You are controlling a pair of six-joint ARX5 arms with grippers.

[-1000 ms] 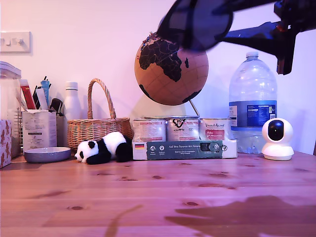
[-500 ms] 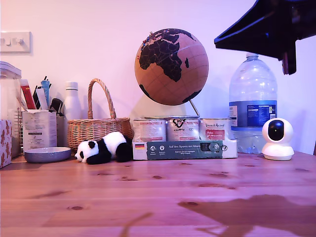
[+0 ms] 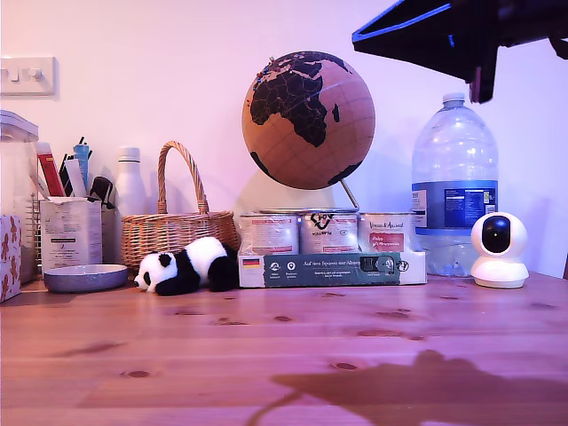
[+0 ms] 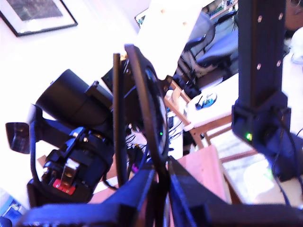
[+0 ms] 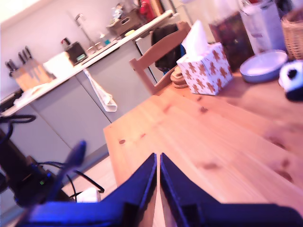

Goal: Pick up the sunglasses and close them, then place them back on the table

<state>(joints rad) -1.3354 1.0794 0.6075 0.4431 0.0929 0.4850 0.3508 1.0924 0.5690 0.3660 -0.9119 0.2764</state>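
Gripper one, my first gripper (image 4: pixel 161 175): jaws pinched tight on the sunglasses (image 4: pixel 142 99), held edge-on and up in the air, frame standing upright out of the jaws, folded arm alongside the lens. Behind them sits dark arm hardware. My second gripper (image 5: pixel 157 163): jaws nearly touching, nothing between them, angled low over bare surface (image 5: pixel 213 142). Exterior view: one dark arm (image 3: pixel 444 31) at 1 o'clock, high above the bottle (image 3: pixel 454 186); it's the second gripper's arm. Surface front is open; clutter lines the back edge: panda (image 3: pixel 186 264), basket (image 3: pixel 173 231), globe (image 3: pixel 308 120).
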